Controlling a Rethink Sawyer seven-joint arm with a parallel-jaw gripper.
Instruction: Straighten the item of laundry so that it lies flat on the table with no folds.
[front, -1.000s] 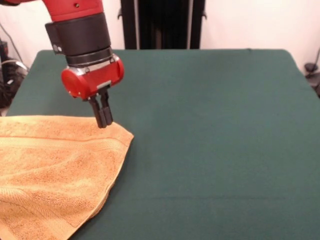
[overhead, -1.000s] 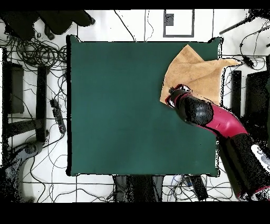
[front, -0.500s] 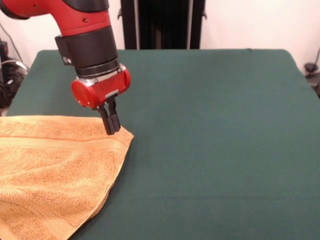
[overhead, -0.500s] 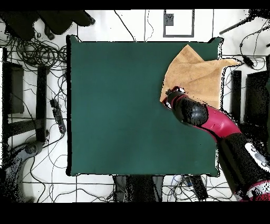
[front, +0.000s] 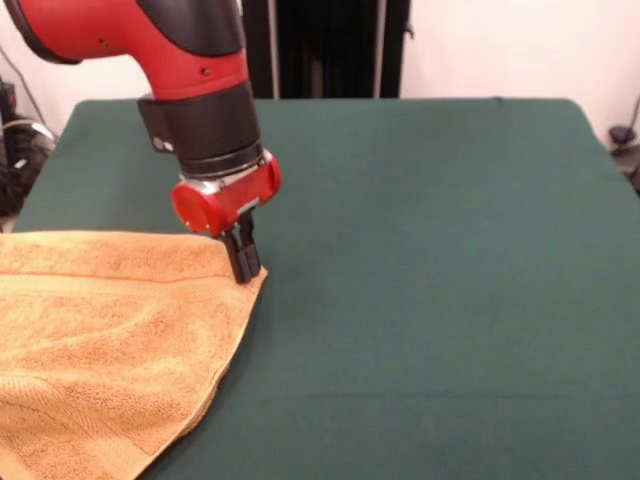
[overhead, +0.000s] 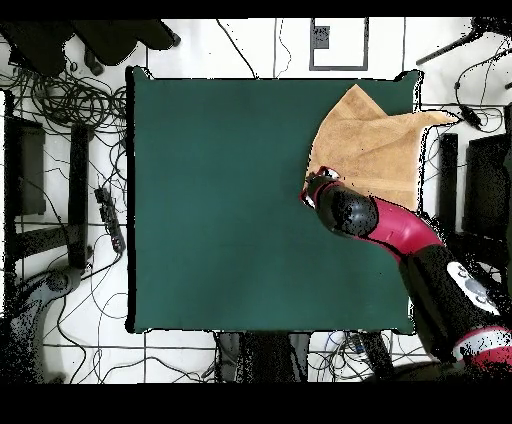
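Observation:
The golden-orange towel (front: 110, 340) lies folded over itself at the table's left side in the front view, with a woven band along its upper part. Its pointed corner reaches toward the table's middle. In the overhead view the towel (overhead: 372, 140) sits at the far right corner and one tip sticks out past the table's edge. My gripper (front: 246, 266) is shut, and its tips come down on the towel's pointed corner. In the overhead view the arm covers most of the gripper (overhead: 309, 187). The dark green table (front: 450, 250) spreads to the right.
The red and black arm (overhead: 400, 235) reaches in over the table's right side in the overhead view. Cables and stands (overhead: 70, 100) lie on the floor round the table (overhead: 220, 200).
My gripper has moved right and down along the towel's upper edge to its pointed corner. The towel has not visibly moved.

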